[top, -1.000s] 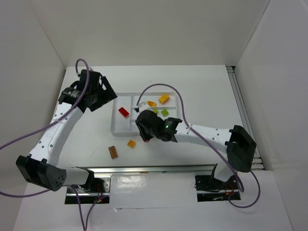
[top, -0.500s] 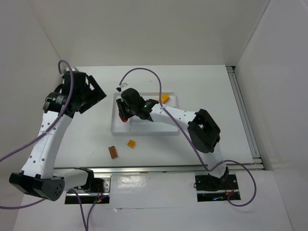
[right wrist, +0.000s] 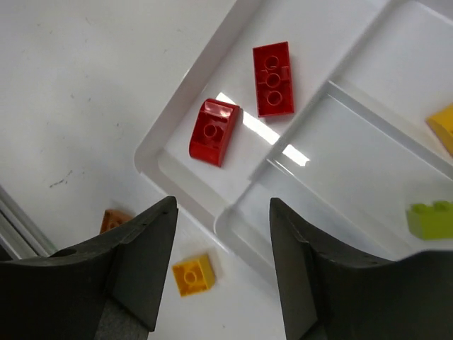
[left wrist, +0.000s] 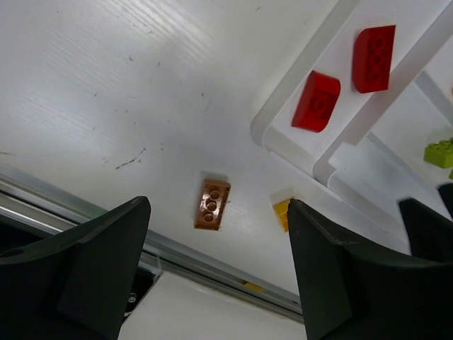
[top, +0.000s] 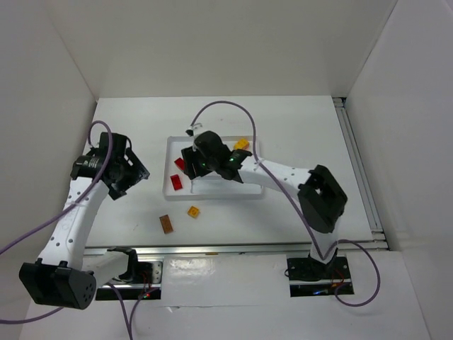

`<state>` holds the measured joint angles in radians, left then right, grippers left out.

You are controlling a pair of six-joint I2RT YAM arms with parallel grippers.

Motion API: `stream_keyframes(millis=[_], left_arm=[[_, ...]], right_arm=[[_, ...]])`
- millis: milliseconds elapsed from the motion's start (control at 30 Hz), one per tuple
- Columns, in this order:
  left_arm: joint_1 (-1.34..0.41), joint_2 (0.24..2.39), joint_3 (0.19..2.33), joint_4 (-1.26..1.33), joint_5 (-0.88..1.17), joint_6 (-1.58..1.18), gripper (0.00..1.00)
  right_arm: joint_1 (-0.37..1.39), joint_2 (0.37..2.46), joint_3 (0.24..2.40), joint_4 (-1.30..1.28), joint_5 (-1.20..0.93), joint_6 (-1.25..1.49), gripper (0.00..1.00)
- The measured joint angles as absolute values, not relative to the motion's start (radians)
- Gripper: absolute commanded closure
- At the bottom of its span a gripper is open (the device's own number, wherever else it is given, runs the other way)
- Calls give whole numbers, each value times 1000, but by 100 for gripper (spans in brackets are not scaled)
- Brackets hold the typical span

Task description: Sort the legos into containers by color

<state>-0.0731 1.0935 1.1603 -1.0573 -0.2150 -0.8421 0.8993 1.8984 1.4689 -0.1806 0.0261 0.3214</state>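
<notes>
Right gripper (right wrist: 221,241) wide, empty, over red legos (right wrist: 272,78) in tray (right wrist: 152,159); left gripper (left wrist: 218,255) wide over brown lego (left wrist: 212,205), near edge of tabletop (left wrist: 106,85)

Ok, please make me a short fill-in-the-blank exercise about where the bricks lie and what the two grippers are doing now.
1. The two bricks sharing one compartment of the tray are both ___ in colour.
2. The brown brick lies outside the tray on the ___, near a yellow brick.
3. The left gripper and the right gripper are both ___, holding nothing.

Missing words: red; table; open.
</notes>
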Motion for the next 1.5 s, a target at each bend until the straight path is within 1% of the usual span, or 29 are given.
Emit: stream_keyframes(millis=[100,133,233,367,433,567,800,833,900,933,967,1067,1100,1167,1200,1233,1367,1500], left_arm=[[-73,1093,1126,-1056,-204,-842,12],[-73,1093,1125,-1056,-202,-842,12],[-73,1093,1124,-1046,-202,-842,12],[-67,1093,1116,-1044,-201,-843,12],[-67,1093,1112,-1044,-199,-844,12],[-59,1092,1106,-1035,-185,-844,12],[-56,1090,1085,-1022,-170,-844,12],[-56,1090,1082,-1022,-167,-844,12],[-56,1090,1082,-1020,-160,-844,12],[-56,1090,1082,-1018,-158,-844,12],[-56,1090,1082,-1017,-157,-844,12],[-56,1090,1082,-1016,-152,-844,12],[-56,1090,1082,-1015,-150,-844,12],[-56,1090,1082,-1014,-148,-844,12],[-56,1090,1082,-1013,-147,-844,12],[-56,1090,1082,-1012,-146,-843,13],[-56,1090,1082,-1009,-143,-841,13],[-66,1100,1077,-1004,-133,-833,13]], right_arm=[[902,1777,1379,-192,34,305,30],[910,1757,1371,-196,38,299,26],[968,1731,1344,-194,54,279,23],[1079,1734,1240,-208,49,270,21],[1115,1747,1194,-213,44,271,23],[1123,1788,1144,-206,47,271,23],[1116,1879,1160,-167,80,239,24],[1116,1902,1168,-165,84,234,26],[1116,1930,1195,-150,97,217,35],[1116,1942,1205,-141,102,212,44],[1116,1948,1208,-129,109,207,48],[1117,1953,1207,-106,123,207,48],[1117,1953,1203,-97,127,208,50],[1117,1953,1197,-84,133,212,58],[1118,1953,1195,-80,136,212,67],[1118,1952,1193,-78,141,214,69],[1129,1904,1158,-100,173,233,69],[1124,1712,1094,-180,238,268,69]])
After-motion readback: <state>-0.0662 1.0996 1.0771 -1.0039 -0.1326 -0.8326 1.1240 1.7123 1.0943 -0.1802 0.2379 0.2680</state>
